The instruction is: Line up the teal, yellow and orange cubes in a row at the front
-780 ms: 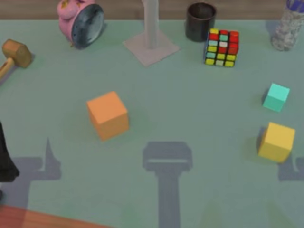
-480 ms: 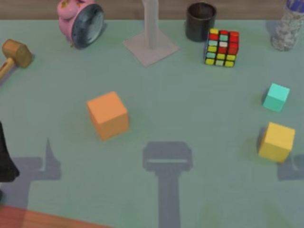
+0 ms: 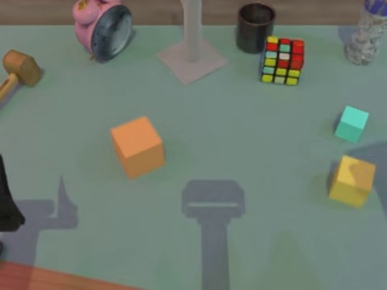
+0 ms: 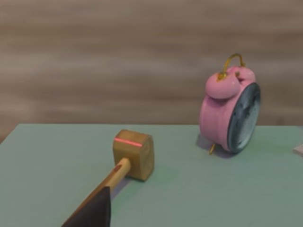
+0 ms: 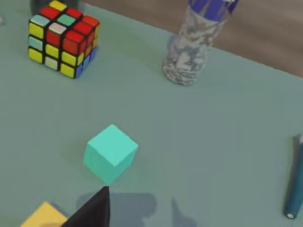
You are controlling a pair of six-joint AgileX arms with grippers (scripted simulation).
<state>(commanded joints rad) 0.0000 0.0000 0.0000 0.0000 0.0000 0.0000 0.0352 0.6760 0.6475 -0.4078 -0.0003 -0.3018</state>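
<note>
The orange cube (image 3: 137, 147) sits left of the table's middle. At the right side, the small teal cube (image 3: 352, 124) lies behind the yellow cube (image 3: 352, 180), which is partly under a shadow. My right gripper is outside the top view. In the right wrist view one dark fingertip (image 5: 97, 210) shows just short of the teal cube (image 5: 111, 153), with a corner of the yellow cube (image 5: 45, 216) beside it; nothing is held. My left gripper (image 3: 7, 208) is parked open at the left edge.
Along the back stand a pink alarm clock (image 3: 101, 24), a grey stand (image 3: 192, 57), a dark cup (image 3: 255, 27), a multicoloured puzzle cube (image 3: 282, 60) and a bottle (image 3: 366, 36). A wooden mallet (image 3: 18, 71) lies at the back left.
A shadow from the right arm has slid from the front right corner onto the yellow cube. The cubes and the left arm have not moved.
</note>
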